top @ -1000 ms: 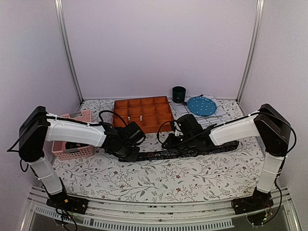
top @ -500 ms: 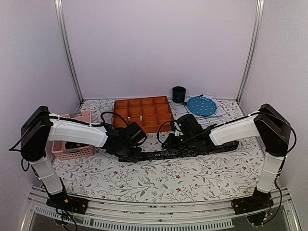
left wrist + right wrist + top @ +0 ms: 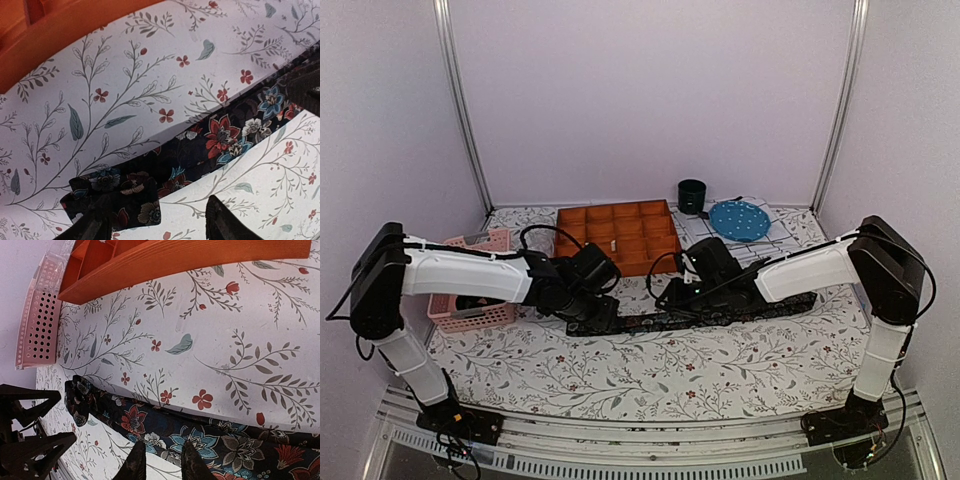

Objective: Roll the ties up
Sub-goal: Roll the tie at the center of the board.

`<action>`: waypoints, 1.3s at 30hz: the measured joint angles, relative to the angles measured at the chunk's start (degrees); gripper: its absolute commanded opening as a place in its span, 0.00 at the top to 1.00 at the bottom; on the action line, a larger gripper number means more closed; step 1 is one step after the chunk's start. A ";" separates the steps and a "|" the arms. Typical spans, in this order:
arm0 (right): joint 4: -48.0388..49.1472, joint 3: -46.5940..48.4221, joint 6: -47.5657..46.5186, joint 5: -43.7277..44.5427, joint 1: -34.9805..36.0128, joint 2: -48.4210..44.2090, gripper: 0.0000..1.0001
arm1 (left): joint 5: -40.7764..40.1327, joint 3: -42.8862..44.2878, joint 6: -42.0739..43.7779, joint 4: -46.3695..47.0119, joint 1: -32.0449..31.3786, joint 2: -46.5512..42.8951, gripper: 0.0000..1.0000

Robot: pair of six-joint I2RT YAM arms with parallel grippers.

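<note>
- Top external view: one big table (image 3: 650,375) with a flowery cloth holds everything.
- Next in size come one orange tray (image 3: 620,238) with little boxes, at the far middle, and one pink basket (image 3: 480,315) at the left.
- One blue plate (image 3: 740,218) and one dark cup (image 3: 692,195) sit at the far right, well apart from the work.
- I can see only one tie (image 3: 640,322). It lies flat in a long line across the middle of the table. It runs from the left tool (image 3: 157,207) over to the right side, under the right arm (image 3: 800,270).
- What changed: a second ago the left tool was much narrower at the tie's left end. Now it is wide, with nothing between its fingers.
- The folded end (image 3: 112,197) of the tie lies on the table just beside that tool, bent over once. I think the first fold has been made and let go, so the rolling has only just begun.
- The right tool (image 3: 162,462) is narrow, with its two fingers close together right over the tie. I cannot tell if it pinches the cloth.
- There are two tools, one on each arm.
</note>
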 measured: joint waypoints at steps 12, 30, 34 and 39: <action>-5.55 5.79 -5.92 -0.31 0.00 0.00 0.65 | -2.97 -4.98 -3.67 0.57 -0.04 -11.06 0.38; -7.52 26.25 -9.11 -16.87 9.55 13.64 1.00 | 4.94 -27.54 -11.96 16.72 10.29 -27.08 0.31; -7.74 28.70 -7.19 -17.62 9.46 16.41 1.00 | 7.89 -29.27 -12.41 21.27 11.78 -27.08 0.24; -8.63 31.61 -5.14 -17.49 9.38 19.39 1.00 | 10.14 -31.08 -12.68 24.52 13.57 -26.58 0.24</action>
